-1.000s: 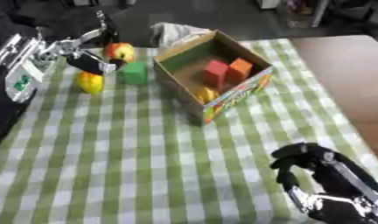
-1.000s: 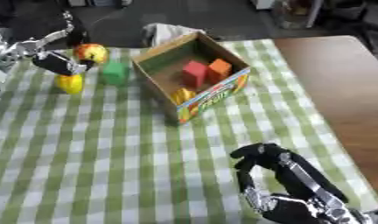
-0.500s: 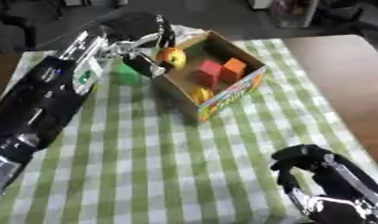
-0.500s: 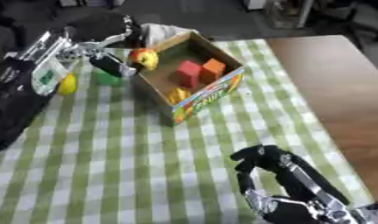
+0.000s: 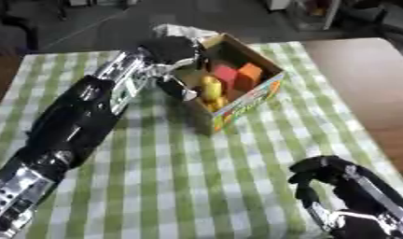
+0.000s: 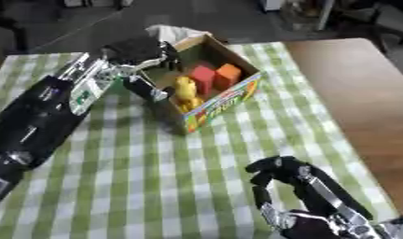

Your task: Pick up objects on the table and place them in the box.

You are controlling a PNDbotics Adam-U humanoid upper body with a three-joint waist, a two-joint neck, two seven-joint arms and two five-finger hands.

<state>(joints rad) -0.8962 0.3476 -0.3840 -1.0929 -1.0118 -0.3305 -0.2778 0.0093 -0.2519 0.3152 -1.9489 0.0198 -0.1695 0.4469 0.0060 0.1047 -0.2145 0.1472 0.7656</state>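
Right now the box (image 5: 237,100) sits open on the green-checked cloth (image 5: 172,177), toward its far side, and everything else is best placed against it. Inside the box lie a red block (image 5: 225,74), an orange block (image 5: 250,72) just beside it, and two yellow pieces (image 5: 211,88) nearer the front wall — their exact shapes cannot be made out. The left hand (image 5: 168,49) hangs over the box's left rim, its black arm (image 5: 82,116) stretching down toward the near left corner; its fingers are spread wide open, holding nothing. Behind the box, touching its far corner, lies something pale and crumpled (image 5: 182,31). Well apart from the box, near the lower right corner, the right hand (image 6: 278,179) hovers with fingers pointing left and gently curved — relaxed, holding nothing.
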